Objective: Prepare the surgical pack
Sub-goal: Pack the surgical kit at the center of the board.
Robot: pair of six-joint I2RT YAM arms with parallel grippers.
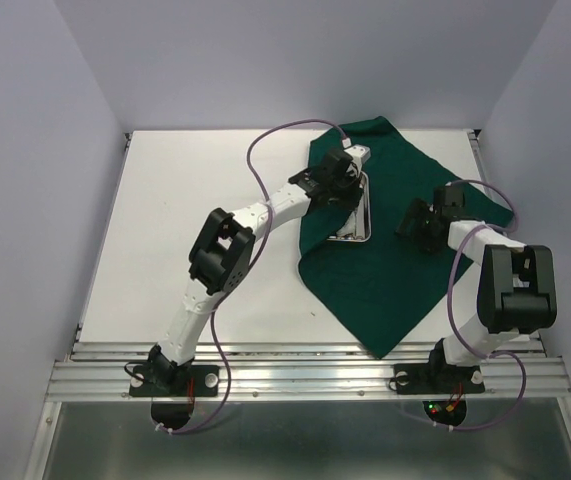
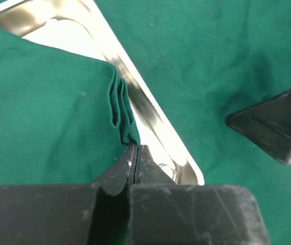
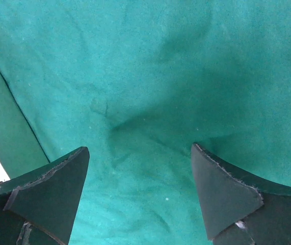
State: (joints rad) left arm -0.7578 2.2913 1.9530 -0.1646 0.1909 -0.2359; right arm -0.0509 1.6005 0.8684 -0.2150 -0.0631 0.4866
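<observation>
The dark green drape [image 1: 385, 270] lies spread on the table's right half, with the shiny steel tray [image 1: 362, 226] on it. My left gripper [image 1: 342, 178] is over the tray's far end. In the left wrist view this gripper [image 2: 136, 147] is shut on a bunched fold of the drape [image 2: 122, 120], and the lifted cloth covers the tray's left part beside the rim [image 2: 150, 115]. My right gripper [image 1: 420, 225] hovers over the drape to the right of the tray. In its wrist view the right gripper [image 3: 139, 153] stands open with only flat drape [image 3: 150, 76] below it.
The bare white table [image 1: 205, 220] stretches to the left of the drape. One finger of the right gripper [image 2: 275, 125] shows at the right of the left wrist view. Aluminium rails [image 1: 305, 375] run along the near edge, and walls enclose the other sides.
</observation>
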